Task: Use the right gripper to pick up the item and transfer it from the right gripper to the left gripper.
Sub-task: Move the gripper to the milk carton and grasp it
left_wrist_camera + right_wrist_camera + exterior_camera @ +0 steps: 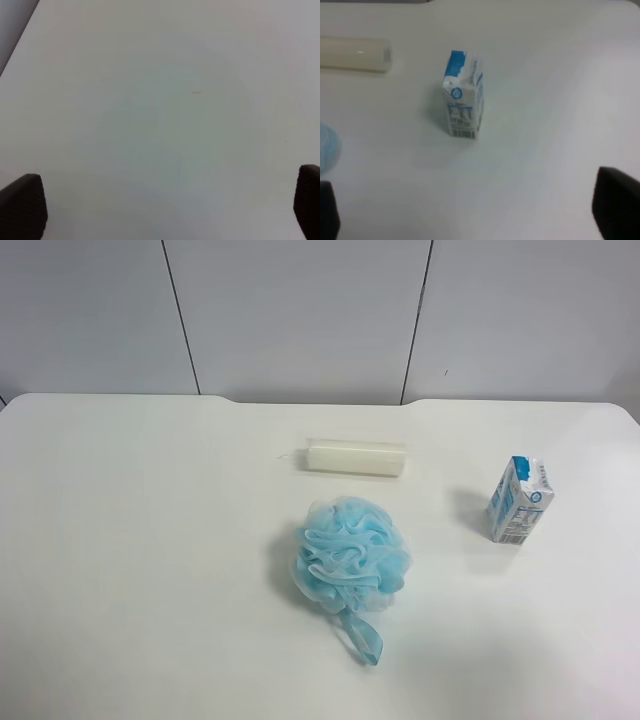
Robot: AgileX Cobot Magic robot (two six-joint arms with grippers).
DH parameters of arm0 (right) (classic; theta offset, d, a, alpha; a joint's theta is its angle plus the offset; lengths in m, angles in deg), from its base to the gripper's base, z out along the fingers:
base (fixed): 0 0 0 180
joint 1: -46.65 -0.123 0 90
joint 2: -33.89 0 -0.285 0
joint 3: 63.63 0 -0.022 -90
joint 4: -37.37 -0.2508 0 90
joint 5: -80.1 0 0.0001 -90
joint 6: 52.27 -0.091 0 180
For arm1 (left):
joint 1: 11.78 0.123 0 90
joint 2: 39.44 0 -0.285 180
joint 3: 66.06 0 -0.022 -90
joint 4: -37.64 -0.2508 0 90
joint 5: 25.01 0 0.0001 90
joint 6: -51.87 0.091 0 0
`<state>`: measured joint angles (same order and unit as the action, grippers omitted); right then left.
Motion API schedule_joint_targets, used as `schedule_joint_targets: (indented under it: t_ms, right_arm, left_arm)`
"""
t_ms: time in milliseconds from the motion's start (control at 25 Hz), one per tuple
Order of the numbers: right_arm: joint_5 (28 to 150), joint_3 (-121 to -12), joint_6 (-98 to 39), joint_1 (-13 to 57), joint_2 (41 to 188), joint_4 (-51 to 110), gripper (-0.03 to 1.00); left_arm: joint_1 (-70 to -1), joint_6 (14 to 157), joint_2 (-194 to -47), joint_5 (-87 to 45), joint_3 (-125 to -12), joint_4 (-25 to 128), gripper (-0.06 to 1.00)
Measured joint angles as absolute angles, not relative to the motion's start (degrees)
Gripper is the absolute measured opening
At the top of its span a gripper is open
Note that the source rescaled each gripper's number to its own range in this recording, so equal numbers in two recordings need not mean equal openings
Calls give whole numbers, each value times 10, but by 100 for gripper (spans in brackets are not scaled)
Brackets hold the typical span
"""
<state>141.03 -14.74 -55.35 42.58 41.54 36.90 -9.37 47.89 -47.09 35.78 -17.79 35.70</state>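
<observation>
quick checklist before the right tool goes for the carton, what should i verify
1. The carton stands upright on the table: ok.
2. The right tool is open, holding nothing: ok.
3. The carton sits between the right tool's fingers: not ok, not yet reached.
4. The sponge and bar lie apart from the carton: ok.
5. The left tool is open, holding nothing: ok.
6. Which side carries the straw: cannot tell.
</observation>
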Motion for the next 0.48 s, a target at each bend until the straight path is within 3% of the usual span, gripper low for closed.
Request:
schedule_joint_targets:
  t_ms: [480]
  right_arm:
    - [1410, -147, -553, 426, 415, 369, 100]
  left_arm:
    - [-94, 479, -471, 358, -178, 357, 100]
